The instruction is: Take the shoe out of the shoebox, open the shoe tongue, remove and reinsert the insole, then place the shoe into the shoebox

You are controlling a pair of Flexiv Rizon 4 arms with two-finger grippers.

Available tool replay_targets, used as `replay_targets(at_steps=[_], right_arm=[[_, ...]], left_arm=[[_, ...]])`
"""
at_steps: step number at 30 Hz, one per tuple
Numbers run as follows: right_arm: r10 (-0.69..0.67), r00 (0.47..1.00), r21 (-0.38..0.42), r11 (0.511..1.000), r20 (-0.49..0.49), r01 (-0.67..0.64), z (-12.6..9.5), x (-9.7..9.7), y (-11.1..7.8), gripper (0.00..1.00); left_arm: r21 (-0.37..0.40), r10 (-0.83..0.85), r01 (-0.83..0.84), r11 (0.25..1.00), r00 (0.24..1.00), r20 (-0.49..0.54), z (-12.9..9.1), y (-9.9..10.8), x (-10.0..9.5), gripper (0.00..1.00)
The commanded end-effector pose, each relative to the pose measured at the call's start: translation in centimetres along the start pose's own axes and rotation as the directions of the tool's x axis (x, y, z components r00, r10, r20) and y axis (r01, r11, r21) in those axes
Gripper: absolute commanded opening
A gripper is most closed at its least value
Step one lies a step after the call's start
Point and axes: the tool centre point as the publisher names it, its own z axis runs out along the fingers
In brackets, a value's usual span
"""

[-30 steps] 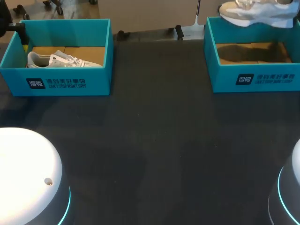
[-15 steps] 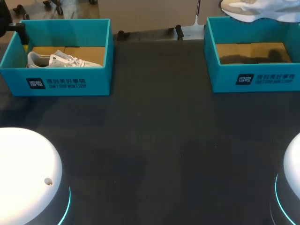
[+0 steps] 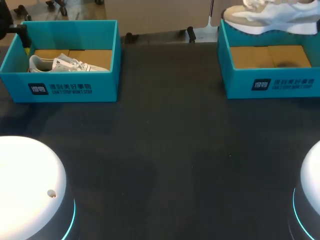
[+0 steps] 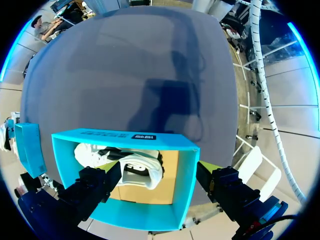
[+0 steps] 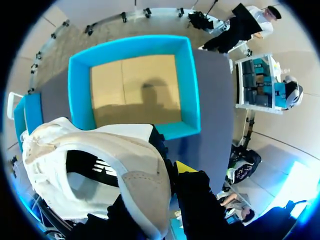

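Head view first: two teal boxes sit at the far side of the dark table (image 3: 165,150), well apart. The left box (image 3: 75,91) has a white shoe (image 3: 67,63) lying on its cardboard floor, untouched. The right box (image 3: 272,86) is bare inside, and the beige shoe (image 3: 270,17) hangs in the air over its far wall, sole down. So the first step, getting it out, looks done, and I'd say it rides that high to pass over the wall on the way to open table. Only the left gripper shows from up here.

Over to the left wrist view: the left gripper (image 4: 159,172) hovers above the left box with its jaws wide, and the box shows between and ahead of its fingers. It touches nothing that I can see. The white shoe lies down in the box, ahead of the fingers. That reads as an arm parked over its own box, lined up for a grab when its turn comes.

Now the right wrist view: the right gripper (image 5: 165,175) has the beige shoe by the rim of its opening. One yellow tip presses on the outside. The other finger is hidden, inside the shoe by my guess, so the jaws are narrow and clamped on that rim. A hold there leaves the tongue and laces free for the opening step. The empty right box lies below, ahead of the fingers, with open table beside it for setting the shoe down
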Motion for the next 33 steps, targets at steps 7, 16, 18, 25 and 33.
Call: replay_targets(at_steps=[7, 16, 18, 25, 33], right_arm=[[0.035, 0.999, -0.396, 0.918, 0.003, -0.031, 0.5, 5.5, -8.3, 0.0], [0.05, 0.999, -0.374, 0.926, -0.014, -0.052, 1.4, 9.9, -11.6, 0.0], [0.051, 0.999, -0.372, 0.927, -0.013, -0.053, 1.4, 10.6, -12.1, 0.0], [0.048, 0.999, -0.361, 0.931, -0.025, -0.054, 1.2, 11.5, -13.0, 0.0], [0.048, 0.999, -0.361, 0.931, -0.025, -0.054, 1.2, 11.5, -13.0, 0.0]], left_arm=[[-0.004, 0.001, -0.001, 1.0, 1.0, -0.002, 0.0, -0.2, 0.0, 1.0], [-0.004, 0.001, -0.001, 1.0, 1.0, -0.002, 0.0, -0.2, 0.0, 1.0], [-0.004, 0.001, -0.001, 1.0, 1.0, -0.002, 0.0, -0.2, 0.0, 1.0], [-0.004, 0.001, -0.001, 1.0, 1.0, -0.002, 0.0, -0.2, 0.0, 1.0], [-0.004, 0.001, -0.001, 1.0, 1.0, -0.002, 0.0, -0.2, 0.0, 1.0]])
